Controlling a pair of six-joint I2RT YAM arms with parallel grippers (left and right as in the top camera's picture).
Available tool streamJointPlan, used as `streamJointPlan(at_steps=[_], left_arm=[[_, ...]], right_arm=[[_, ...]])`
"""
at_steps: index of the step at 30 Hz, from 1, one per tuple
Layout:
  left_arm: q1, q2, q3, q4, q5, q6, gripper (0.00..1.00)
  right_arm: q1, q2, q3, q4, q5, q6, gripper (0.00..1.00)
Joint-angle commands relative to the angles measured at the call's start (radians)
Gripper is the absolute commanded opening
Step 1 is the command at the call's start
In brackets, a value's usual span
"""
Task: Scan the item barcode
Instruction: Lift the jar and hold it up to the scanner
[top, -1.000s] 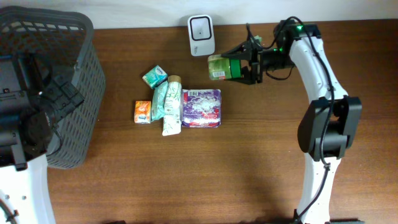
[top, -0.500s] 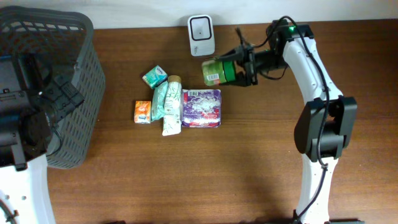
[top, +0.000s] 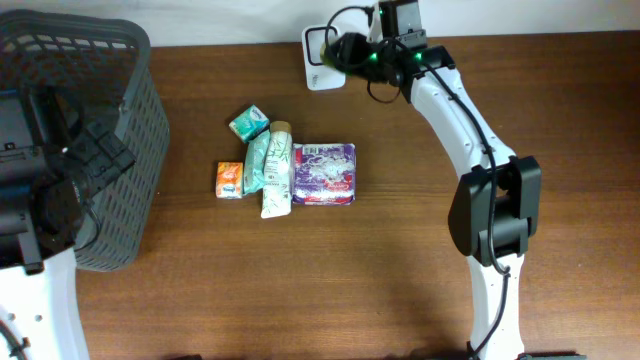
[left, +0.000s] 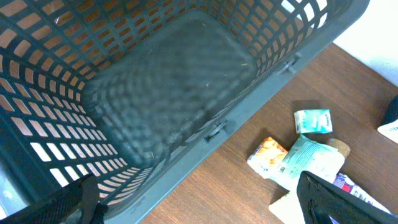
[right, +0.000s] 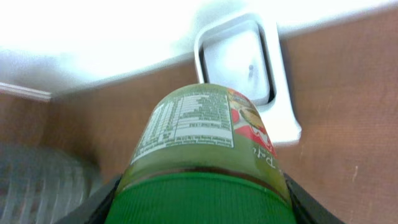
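The item is a green-capped jar (right: 199, 137) with a label of small print. My right gripper (right: 202, 208) is shut on it at the cap, one dark finger on either side. The jar's bottom points at the white scanner (right: 239, 62), which stands at the table's back edge. In the overhead view the right gripper (top: 345, 50) hangs right beside the scanner (top: 316, 40) and hides most of the jar. My left gripper (left: 199, 208) is open and holds nothing, above the near rim of the grey basket (left: 168, 93).
The grey basket (top: 90, 60) fills the table's left side. Mid-table lie a small teal pack (top: 249, 122), an orange pack (top: 229, 179), a teal pouch (top: 270, 165) and a purple pack (top: 323, 173). The right arm reaches across the back right.
The right gripper has carried the jar left and back, from beside the scanner to right in front of it, turning it toward the scanner. The left arm has not moved.
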Motion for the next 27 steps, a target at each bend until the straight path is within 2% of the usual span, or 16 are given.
streamJointPlan(at_steps=[1, 3, 8, 11, 16, 19, 22, 27], left_arm=[[0.006, -0.009, 0.002, -0.002, 0.0, -0.009, 0.99], [0.006, -0.009, 0.002, -0.002, 0.0, -0.009, 0.99], [0.006, -0.009, 0.002, -0.002, 0.0, -0.009, 0.99], [0.006, -0.009, 0.002, -0.002, 0.0, -0.009, 0.99], [0.006, -0.009, 0.002, -0.002, 0.0, -0.009, 0.99], [0.006, -0.009, 0.002, -0.002, 0.0, -0.009, 0.99], [0.006, -0.009, 0.002, -0.002, 0.0, -0.009, 0.99], [0.006, -0.009, 0.002, -0.002, 0.0, -0.009, 0.99]], right_arm=[[0.058, -0.008, 0.02, 0.137, 0.33, -0.01, 0.39], [0.097, 0.009, 0.018, 0.239, 0.43, -0.079, 0.43], [0.151, 0.147, 0.018, 0.542, 0.429, -0.3, 0.47], [0.147, 0.165, 0.018, 0.589, 0.492, -0.325, 0.47], [0.144, 0.138, 0.019, 0.589, 0.491, -0.325, 0.48], [0.115, 0.04, 0.019, 0.53, 0.492, -0.321, 0.49], [0.038, -0.086, 0.019, 0.349, 0.491, -0.32, 0.52], [-0.198, -0.215, 0.019, -0.082, 0.477, -0.177, 0.53]])
